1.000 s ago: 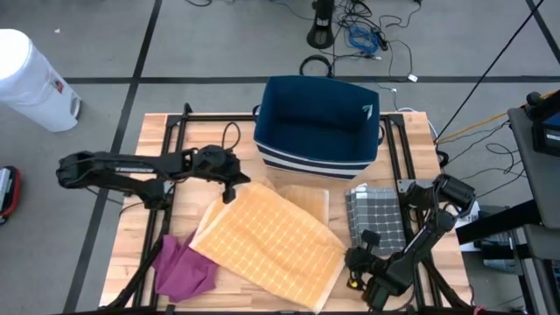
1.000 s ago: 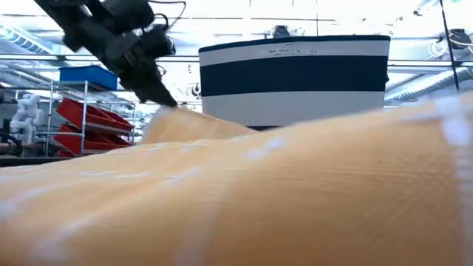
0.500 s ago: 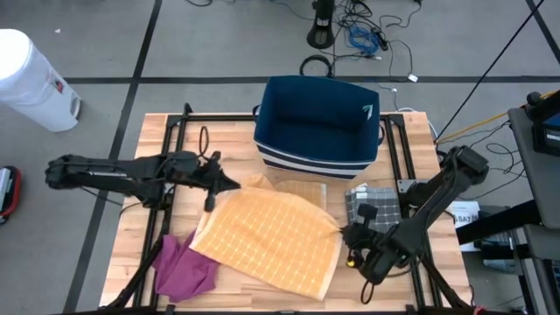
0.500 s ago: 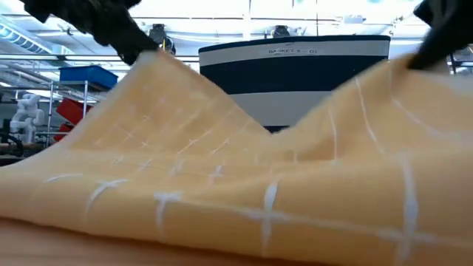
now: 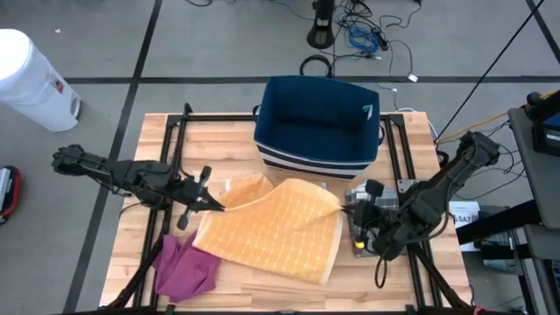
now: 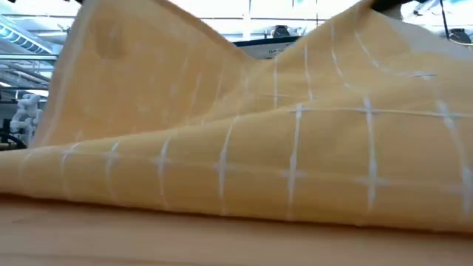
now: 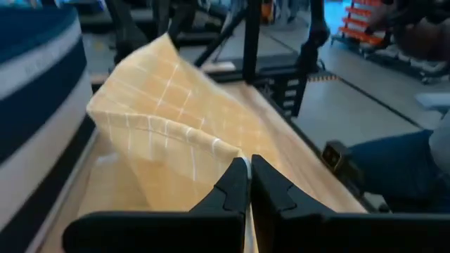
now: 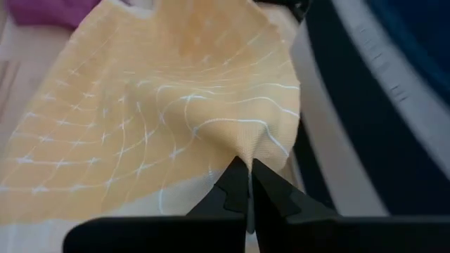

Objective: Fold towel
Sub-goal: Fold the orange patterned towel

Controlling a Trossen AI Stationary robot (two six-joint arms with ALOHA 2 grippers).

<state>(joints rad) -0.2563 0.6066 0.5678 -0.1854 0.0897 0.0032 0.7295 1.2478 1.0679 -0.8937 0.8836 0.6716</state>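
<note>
The yellow grid towel (image 5: 271,232) lay draped over the middle of the wooden desk (image 5: 153,153), its far edge lifted. The left gripper (image 5: 213,206) had its jaws pinched on the towel's left corner, and the right gripper (image 5: 347,206) pinched the right corner. A purple cloth (image 5: 182,267) lay beside the towel's near-left edge. Farther back stood a navy basket (image 5: 318,122).

The wooden bench (image 5: 411,271) carries a navy basket (image 5: 317,122) at its far edge, a yellow towel (image 5: 276,236) mid-bench, a purple cloth (image 5: 182,269) near its front-left corner, and a grey cloth (image 5: 363,203) towards its right edge.
</note>
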